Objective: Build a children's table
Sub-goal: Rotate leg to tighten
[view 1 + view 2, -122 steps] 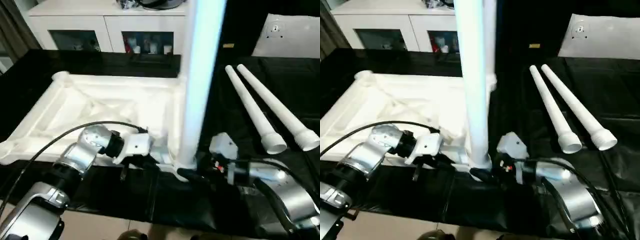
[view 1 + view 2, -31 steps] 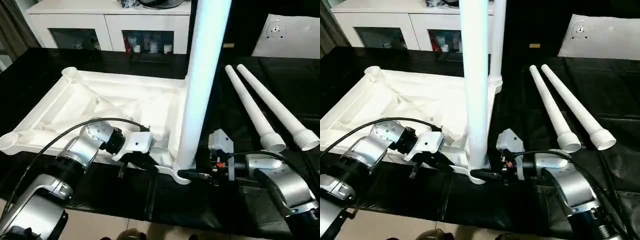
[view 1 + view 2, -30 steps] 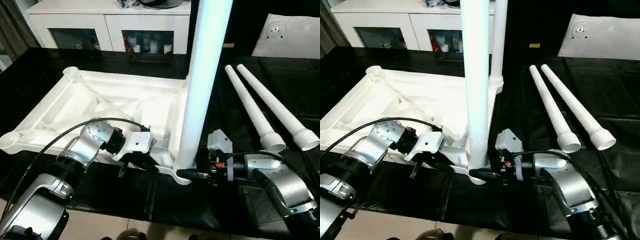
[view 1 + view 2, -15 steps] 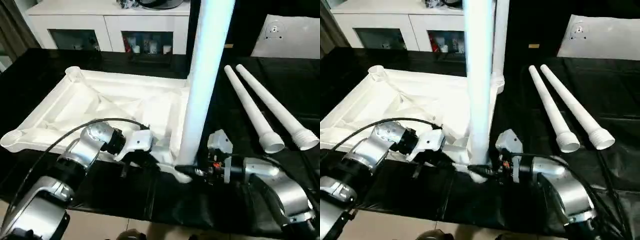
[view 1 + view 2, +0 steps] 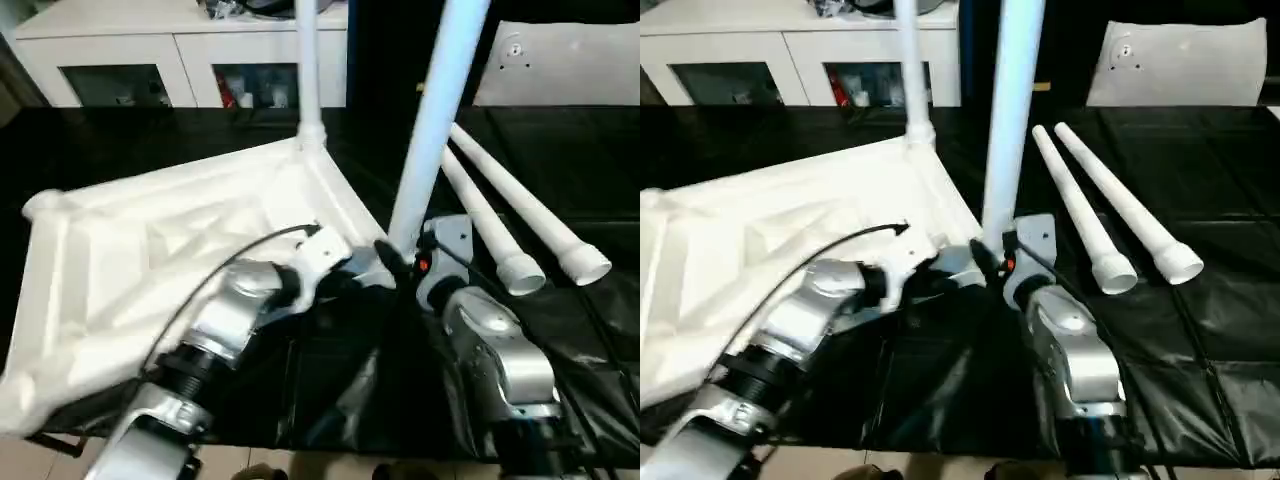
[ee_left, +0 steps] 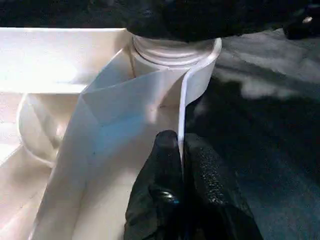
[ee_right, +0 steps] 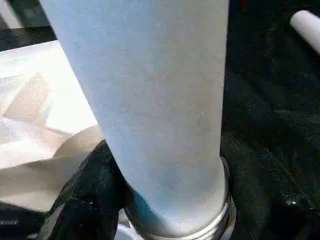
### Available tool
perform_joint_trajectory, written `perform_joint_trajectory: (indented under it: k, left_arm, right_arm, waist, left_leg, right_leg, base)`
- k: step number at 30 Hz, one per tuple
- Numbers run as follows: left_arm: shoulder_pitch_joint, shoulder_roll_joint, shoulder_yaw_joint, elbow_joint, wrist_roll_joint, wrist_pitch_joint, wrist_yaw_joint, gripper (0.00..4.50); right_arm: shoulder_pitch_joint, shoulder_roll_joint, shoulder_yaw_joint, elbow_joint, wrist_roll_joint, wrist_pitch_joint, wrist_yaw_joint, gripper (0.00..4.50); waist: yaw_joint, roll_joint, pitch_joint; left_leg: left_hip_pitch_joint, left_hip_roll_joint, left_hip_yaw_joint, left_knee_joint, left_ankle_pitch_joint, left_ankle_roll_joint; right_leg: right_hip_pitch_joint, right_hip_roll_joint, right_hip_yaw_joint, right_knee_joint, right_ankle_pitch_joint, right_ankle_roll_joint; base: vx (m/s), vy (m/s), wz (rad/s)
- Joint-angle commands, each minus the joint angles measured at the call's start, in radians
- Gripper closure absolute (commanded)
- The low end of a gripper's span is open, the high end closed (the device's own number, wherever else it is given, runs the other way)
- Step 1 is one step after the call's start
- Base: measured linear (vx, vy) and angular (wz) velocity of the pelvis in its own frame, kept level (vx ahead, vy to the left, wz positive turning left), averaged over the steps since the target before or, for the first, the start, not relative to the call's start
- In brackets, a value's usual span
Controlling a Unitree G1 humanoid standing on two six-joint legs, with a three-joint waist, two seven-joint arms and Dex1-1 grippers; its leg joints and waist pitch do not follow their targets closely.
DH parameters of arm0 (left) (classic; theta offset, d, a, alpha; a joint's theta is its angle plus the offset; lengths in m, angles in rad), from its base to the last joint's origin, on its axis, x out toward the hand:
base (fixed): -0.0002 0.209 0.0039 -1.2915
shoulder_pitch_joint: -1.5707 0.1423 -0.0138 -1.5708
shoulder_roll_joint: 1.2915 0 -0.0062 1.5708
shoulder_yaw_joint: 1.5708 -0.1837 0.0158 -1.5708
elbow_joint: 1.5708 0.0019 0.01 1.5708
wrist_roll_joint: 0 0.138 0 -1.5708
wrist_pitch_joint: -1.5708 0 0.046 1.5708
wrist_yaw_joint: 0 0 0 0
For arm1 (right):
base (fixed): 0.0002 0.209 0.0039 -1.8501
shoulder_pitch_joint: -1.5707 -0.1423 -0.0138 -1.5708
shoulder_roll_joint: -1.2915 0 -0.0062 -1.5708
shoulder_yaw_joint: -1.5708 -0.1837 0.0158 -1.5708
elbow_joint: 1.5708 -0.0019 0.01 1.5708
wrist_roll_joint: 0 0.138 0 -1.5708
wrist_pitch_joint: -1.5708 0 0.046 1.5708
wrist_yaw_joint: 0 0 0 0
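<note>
**Head views.** The upturned children's table lies ribbed side up on the black tabletop, on the left jaws' side. Both pairs of jaws meet at its near corner. A far leg stands in the corner beyond the jaws. The near leg rises from the corner between them and looks slightly tilted. Two loose legs lie side by side just beyond the right jaws.

**Left wrist view.** The left jaws are clenched, with the fingertips pinching the thin rim wall just short of the corner socket.

**Right wrist view.** The near leg's shaft sits between the right jaws. One black finger presses its foot, just above the collar, so they appear to be grasping it.

**Risks.** The rim is thin and smooth, so it could slip out of the left pinch. The table would then swing instead of resisting the twist. If the leg is leaning, turning it further may jam or cross the thread. A wide sweep of the right arm could knock the loose legs and set them rolling.
</note>
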Motion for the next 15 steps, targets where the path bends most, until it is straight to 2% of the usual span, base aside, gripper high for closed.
perform_joint_trajectory:
  k: [1, 3, 5, 6, 8, 9, 11, 12, 13, 15]
  left_arm:
    - [-0.02, -0.015, 0.04, -0.028, 0.002, -0.018, 0.113, 4.5]
    - [-0.017, -0.004, 0.022, -0.032, 0.008, -0.03, 0.094, 4.5]
    - [-0.012, 0.006, 0.012, -0.037, 0.011, -0.031, 0.079, 4.5]
    - [-0.009, 0.012, 0.009, -0.038, 0.009, -0.038, 0.067, 4.5]
    - [-0.002, 0.037, -0.003, -0.039, 0.001, -0.073, 0.013, 4.5]
    - [-0.001, 0.056, -0.01, -0.031, -0.006, -0.087, -0.03, 4.5]
    - [-0.002, 0.09, -0.025, -0.017, -0.015, -0.134, -0.1, 4.5]
    - [-0.006, 0.116, -0.036, 0.002, -0.02, -0.173, -0.153, 4.5]
    - [-0.006, 0.117, -0.036, 0.002, -0.02, -0.173, -0.154, 4.5]
    - [-0.014, 0.167, -0.064, 0.03, -0.021, -0.236, -0.249, 4.5]
  right_arm:
    - [0.037, 0.037, 0.071, 0.027, 0.023, 0.029, 0.039, 1.21]
    - [0.039, 0.027, 0.067, 0.026, 0.014, 0.014, 0.034, 1.15]
    - [0.042, 0.018, 0.06, 0.022, 0.014, -0.003, 0.041, 1.03]
    - [0.043, 0.012, 0.058, 0.018, 0.013, -0.012, 0.045, 0.78]
    - [0.049, -0.019, 0.053, 0.003, 0.019, -0.041, 0.082, 0.72]
    - [0.054, -0.045, 0.055, -0.008, 0.035, -0.054, 0.134, 0.67]
    - [0.06, -0.088, 0.059, -0.021, 0.047, -0.075, 0.203, 0.45]
    - [0.065, -0.127, 0.068, -0.028, 0.052, -0.094, 0.262, 0.33]
    - [0.065, -0.127, 0.068, -0.028, 0.053, -0.094, 0.263, 0.31]
    - [0.075, -0.198, 0.086, -0.053, 0.069, -0.118, 0.377, 0.2]
  waist:
    - [0.003, -0.015, -0.057]
    - [0.0, -0.014, -0.056]
    - [-0.001, -0.014, -0.056]
    - [-0.001, -0.01, -0.056]
    - [-0.005, -0.011, -0.054]
    - [-0.003, -0.012, -0.054]
    - [-0.004, -0.011, -0.054]
    - [-0.001, -0.009, -0.056]
    - [0.0, -0.009, -0.057]
    - [0.006, -0.01, -0.059]
  left_leg:
    - [-0.002, 0.077, -0.036, -0.064, -0.033, 0.108]
    - [-0.003, 0.077, -0.036, -0.064, -0.039, 0.119]
    - [-0.004, 0.077, -0.036, -0.063, -0.05, 0.119]
    - [-0.004, 0.077, -0.036, -0.064, -0.057, 0.117]
    - [-0.002, 0.077, -0.036, -0.065, -0.075, 0.114]
    - [-0.004, 0.076, -0.036, -0.064, -0.077, 0.117]
    - [-0.004, 0.077, -0.036, -0.063, -0.077, 0.124]
    - [-0.001, 0.078, -0.035, -0.061, -0.065, 0.129]
    - [-0.002, 0.079, -0.035, -0.06, -0.051, 0.136]
    - [0.0, 0.08, -0.035, -0.059, -0.041, 0.146]
  right_leg:
    - [0.056, -0.101, 0.061, -0.071, -0.131, -0.203]
    - [0.058, -0.101, 0.061, -0.069, -0.105, -0.212]
    - [0.061, -0.103, 0.061, -0.07, -0.111, -0.214]
    - [0.06, -0.103, 0.061, -0.071, -0.118, -0.214]
    - [0.059, -0.1, 0.06, -0.074, -0.135, -0.211]
    - [0.063, -0.102, 0.061, -0.075, -0.141, -0.207]
    - [0.063, -0.102, 0.061, -0.072, -0.136, -0.206]
    - [0.059, -0.102, 0.062, -0.071, -0.117, -0.211]
    - [0.06, -0.1, 0.062, -0.066, -0.089, -0.218]
    - [0.061, -0.102, 0.061, -0.063, -0.065, -0.225]
  base:
    - [0.0, 0.0, 0.0]
    - [0.0, 0.0, 0.0]
    - [0.0, 0.0, 0.0]
    - [0.0, 0.0, 0.0]
    - [0.0, 0.0, 0.0]
    - [0.0, 0.0, 0.0]
    - [0.0, 0.0, 0.0]
    - [0.0, 0.0, 0.0]
    - [0.0, 0.0, 0.0]
    - [0.0, 0.0, 0.0]
